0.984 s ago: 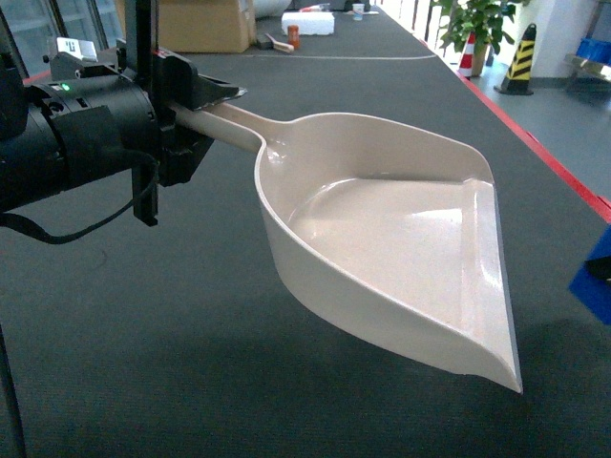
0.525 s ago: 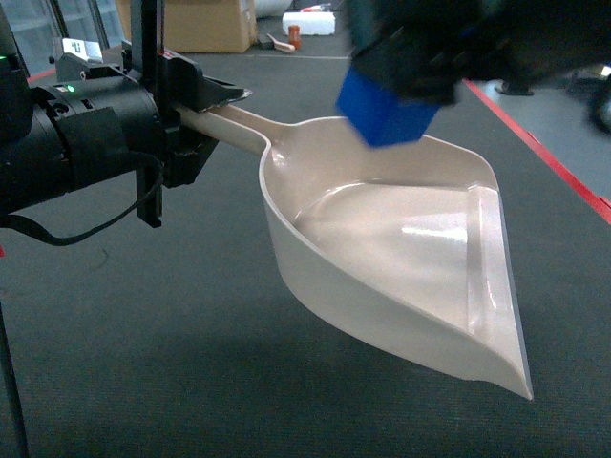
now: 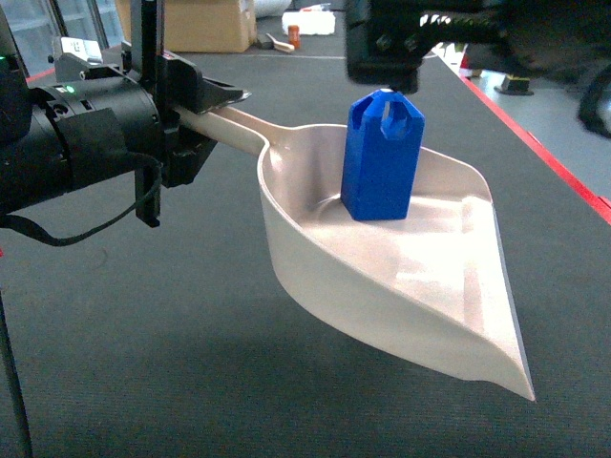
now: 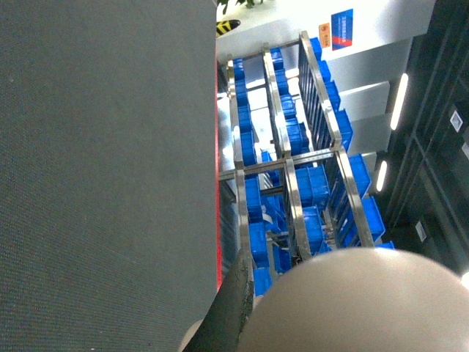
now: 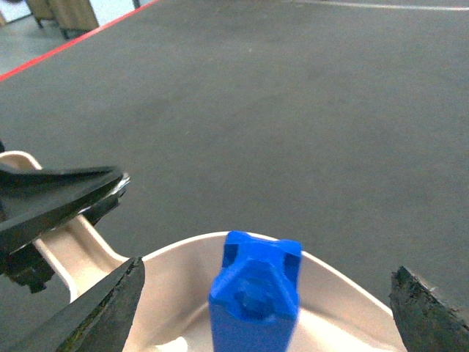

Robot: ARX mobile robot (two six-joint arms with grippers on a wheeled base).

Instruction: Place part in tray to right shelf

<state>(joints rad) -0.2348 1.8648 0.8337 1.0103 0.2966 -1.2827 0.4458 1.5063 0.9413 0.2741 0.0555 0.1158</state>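
We see the part point(image 3: 382, 157) standing upright inside the tray point(image 3: 449, 286), near its handle end. Our right gripper point(image 5: 267, 290) hangs just above it, fingers point(image 5: 99, 312) spread wide apart and touching nothing. Our left gripper point(image 3: 196, 119) is clamped on the tray's handle point(image 3: 229, 129) — the tray is held above the dark table top.

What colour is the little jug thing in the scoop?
Bright blue part, clearest in the head view.

Part point(image 5: 256, 293) upright in tray point(image 5: 176, 293), seemingly unheld.
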